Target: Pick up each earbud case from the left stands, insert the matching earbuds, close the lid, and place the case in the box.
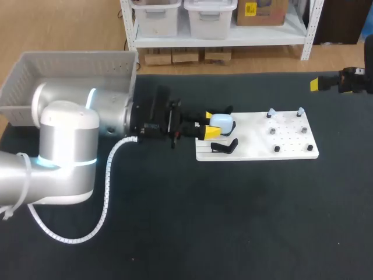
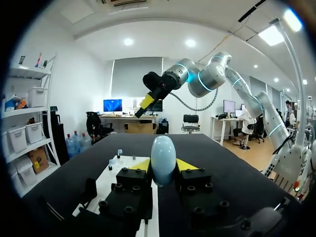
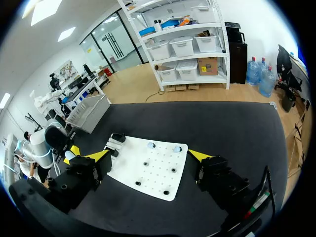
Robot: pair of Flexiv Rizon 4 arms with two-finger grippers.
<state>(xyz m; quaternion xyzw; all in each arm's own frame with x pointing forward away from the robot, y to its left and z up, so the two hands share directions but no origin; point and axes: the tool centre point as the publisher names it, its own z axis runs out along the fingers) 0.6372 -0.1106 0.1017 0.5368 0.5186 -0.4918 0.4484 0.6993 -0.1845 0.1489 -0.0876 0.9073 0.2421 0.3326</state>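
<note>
Left gripper [image 1: 211,127] clamped on pale-blue case [image 1: 222,122], both yellow tips touching it, over the left end of the board [image 1: 256,147], beside black stand [image 1: 225,146]. Right gripper [image 3: 148,156] jaws wide apart, near table's right edge, well apart from board. Box [image 1: 87,65] at far-left corner.

The near half of the worktop [image 1: 233,221] lies open from the middle to the right edge. The left arm [image 1: 64,146] and its looping cable [image 1: 106,181] block the left side, and the box [image 1: 76,55] fills the far left corner. The left claw [image 1: 210,123], closed around the case [image 1: 224,121], covers the white board's [image 1: 253,149] left end beside a black stand [image 1: 224,146]; small pegs [image 1: 304,129] stud its right part. The right claw [image 3: 148,155], fingers wide, hangs near the far right corner.
</note>
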